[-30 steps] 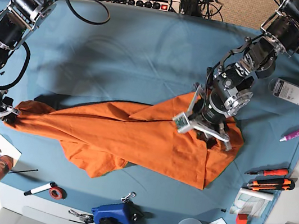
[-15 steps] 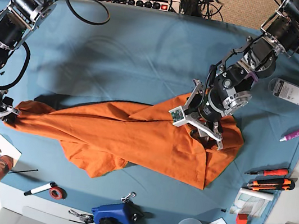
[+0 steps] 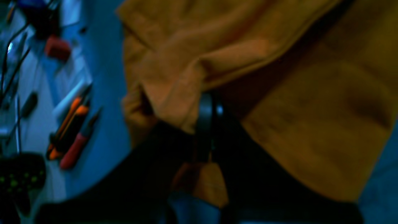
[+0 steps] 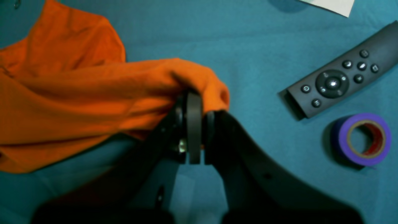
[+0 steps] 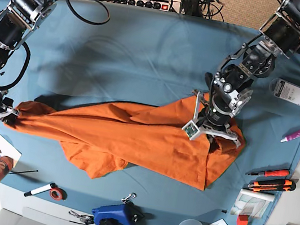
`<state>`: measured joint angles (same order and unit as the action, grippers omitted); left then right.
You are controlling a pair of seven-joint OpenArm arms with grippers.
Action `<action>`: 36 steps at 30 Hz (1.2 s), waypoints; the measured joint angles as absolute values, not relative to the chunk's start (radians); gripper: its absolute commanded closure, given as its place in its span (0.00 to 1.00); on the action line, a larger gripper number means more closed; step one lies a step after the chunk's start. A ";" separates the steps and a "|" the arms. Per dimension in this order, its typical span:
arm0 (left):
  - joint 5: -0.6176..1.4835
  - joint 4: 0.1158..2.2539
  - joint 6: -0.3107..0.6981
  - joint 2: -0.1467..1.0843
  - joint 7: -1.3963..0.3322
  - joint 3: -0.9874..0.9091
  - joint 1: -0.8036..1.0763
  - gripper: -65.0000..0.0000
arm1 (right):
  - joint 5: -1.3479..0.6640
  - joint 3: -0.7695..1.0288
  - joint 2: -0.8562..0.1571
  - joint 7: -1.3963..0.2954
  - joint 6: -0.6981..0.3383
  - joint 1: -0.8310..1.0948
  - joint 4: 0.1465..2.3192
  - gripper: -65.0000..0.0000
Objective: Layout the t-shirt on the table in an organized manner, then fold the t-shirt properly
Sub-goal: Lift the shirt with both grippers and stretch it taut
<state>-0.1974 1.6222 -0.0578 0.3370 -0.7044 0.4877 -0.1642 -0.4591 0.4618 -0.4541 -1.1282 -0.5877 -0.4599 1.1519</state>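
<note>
**A:** Across the near half of the table (image 5: pixel 138 42), what lies there?

**B:** The t-shirt (image 5: pixel 134 138), bright orange, stretched in a long rumpled band from near the table's left edge toward its right side. It is bunched and creased, with one fold sagging toward the near edge.

**A:** And the right gripper (image 4: pixel 194 102)?

**B:** At the shirt's left end, close to the table's left edge. Its jaws are pressed together on a bunched bit of the orange cloth; the wrist view shows the fabric humped over the tips.

**A:** The left gripper (image 3: pixel 208 102)?

**B:** On the shirt's right end, well in from the right edge. Its jaws are closed, and a fold of the cloth sits pinched at the tips. That wrist view is dark and blurred, so the finer detail is lost.

**A:** Anything else near the right gripper?

**B:** A black remote control (image 4: pixel 342 77) and a roll of purple tape (image 4: pixel 362 138), both on the teal cloth, apart from the shirt.

**A:** And at the right edge?

**B:** Orange-handled tools (image 5: pixel 270 180) lie side by side, clear of the shirt. At the near edge sits a blue device (image 5: pixel 116 217).
</note>
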 measured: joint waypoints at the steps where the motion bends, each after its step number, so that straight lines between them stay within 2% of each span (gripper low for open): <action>1: -0.197 1.644 -0.067 0.329 -0.728 0.488 -0.166 1.00 | -0.460 0.462 -0.454 -1.128 -0.598 -0.460 1.152 1.00; 5: -0.219 1.779 -0.071 0.313 -0.817 0.488 -0.181 1.00 | -0.502 0.462 -0.455 -1.129 -0.614 -0.459 1.152 1.00; 9: -0.275 1.912 -0.071 0.310 -0.801 0.452 -0.224 1.00 | -0.516 0.462 -0.455 -1.089 -0.636 -0.482 1.151 1.00; 12: -0.173 1.895 -0.052 0.308 -0.737 0.360 -0.292 1.00 | -0.502 0.463 -0.456 -1.083 -0.636 -0.551 1.151 1.00; 18: 0.085 1.612 0.163 0.308 -0.641 0.236 -0.490 1.00 | -0.437 0.463 -0.460 -1.047 -0.643 -0.713 1.153 1.00; 22: 0.130 1.365 0.203 0.306 -0.597 0.234 -0.673 1.00 | -0.372 0.437 -0.465 -0.962 -0.625 -0.786 1.153 1.00; 27: 0.145 1.125 0.226 0.305 -0.575 0.234 -0.873 1.00 | -0.209 0.261 -0.466 -0.817 -0.575 -0.886 1.063 1.00; 29: 0.150 1.065 0.227 0.306 -0.575 0.234 -0.943 1.00 | -0.186 0.184 -0.462 -0.776 -0.559 -0.953 0.973 1.00; 31: 0.170 1.022 0.268 0.308 -0.603 0.233 -1.010 1.00 | -0.184 0.125 -0.461 -0.757 -0.551 -1.023 0.895 1.00; 36: 0.272 0.988 0.282 0.331 -0.733 0.234 -1.143 1.00 | -0.184 0.076 -0.463 -0.763 -0.546 -1.180 0.863 1.00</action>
<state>0.2722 0.9882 0.2817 0.3305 -0.7334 0.2337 -1.1435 -0.1841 0.0757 -0.4629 -0.7631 -0.5461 -1.1797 0.8627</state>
